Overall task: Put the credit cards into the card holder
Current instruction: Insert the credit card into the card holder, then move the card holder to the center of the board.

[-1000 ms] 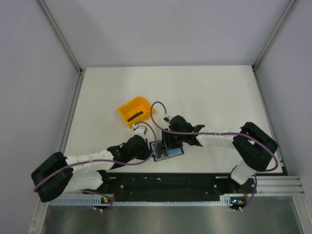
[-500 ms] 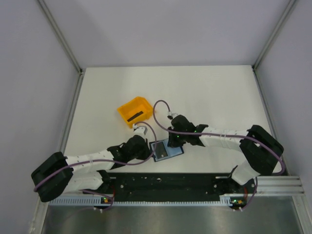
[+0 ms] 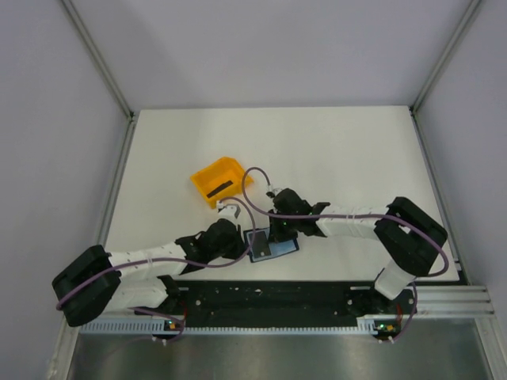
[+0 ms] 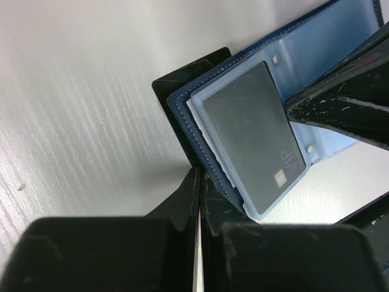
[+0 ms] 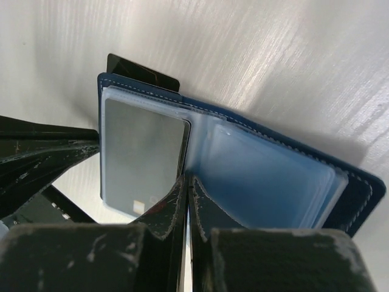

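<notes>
The card holder (image 3: 277, 247) lies open on the table between my two grippers, its light blue sleeves (image 5: 273, 182) facing up. One dark credit card (image 4: 252, 134) with a small gold chip lies flat in the left clear sleeve (image 5: 137, 155). A black flat corner (image 4: 188, 70) sticks out from under the holder. Another black card (image 3: 220, 188) leans inside the orange bin. My left gripper (image 4: 199, 173) is shut, its tips against the holder's left navy edge. Shut too, my right gripper (image 5: 187, 177) rests its tips at the centre fold beside the card's edge, with nothing visible between its fingers.
The orange plastic bin (image 3: 207, 172) stands just behind and left of the holder. Both arms converge low over the near middle of the white table (image 3: 341, 150). The black base rail (image 3: 269, 297) runs along the near edge. Grey walls close in the table's sides.
The right gripper has closed and shifted slightly left and down onto the holder's fold. The card still lies flat in the sleeve. The left arm has stayed put.
</notes>
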{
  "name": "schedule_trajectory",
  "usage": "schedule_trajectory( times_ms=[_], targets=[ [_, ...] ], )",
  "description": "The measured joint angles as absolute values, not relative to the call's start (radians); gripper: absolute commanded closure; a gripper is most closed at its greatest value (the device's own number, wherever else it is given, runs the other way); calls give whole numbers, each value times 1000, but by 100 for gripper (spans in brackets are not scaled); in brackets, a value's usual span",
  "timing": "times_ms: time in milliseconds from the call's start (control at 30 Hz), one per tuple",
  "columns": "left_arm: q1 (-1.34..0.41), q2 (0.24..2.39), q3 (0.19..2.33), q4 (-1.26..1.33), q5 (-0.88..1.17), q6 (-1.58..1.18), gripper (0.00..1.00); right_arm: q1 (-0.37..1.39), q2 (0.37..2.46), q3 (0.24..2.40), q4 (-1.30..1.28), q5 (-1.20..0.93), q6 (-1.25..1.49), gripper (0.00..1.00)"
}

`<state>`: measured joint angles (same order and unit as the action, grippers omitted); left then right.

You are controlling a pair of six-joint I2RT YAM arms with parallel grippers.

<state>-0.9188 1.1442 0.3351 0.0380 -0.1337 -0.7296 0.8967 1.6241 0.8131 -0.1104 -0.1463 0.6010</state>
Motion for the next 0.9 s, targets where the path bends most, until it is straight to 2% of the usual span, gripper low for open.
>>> schedule_trajectory(
  times_ms=[200, 267, 400, 567, 733, 900],
  targets=[
    [-919, 1146, 339, 33, -139, -726, 100, 899, 1641, 813, -100, -179, 597, 100],
    [-919, 1146, 339, 34, -139, -726, 100, 901, 1641, 812, -93, -188, 598, 93],
    [-919, 1146, 338, 35, -136, -726, 100, 909, 1591, 796, -103, -152, 598, 70],
    [-919, 1146, 338, 36, -128, -726, 100, 914, 1372, 746, -173, -5, 602, 45],
    [-919, 1146, 338, 36, -125, -726, 100, 850, 1203, 683, -200, 70, 619, 32],
    [-919, 1146, 338, 35, -124, -726, 100, 740, 1188, 573, -220, 39, 632, 29]
  ],
)
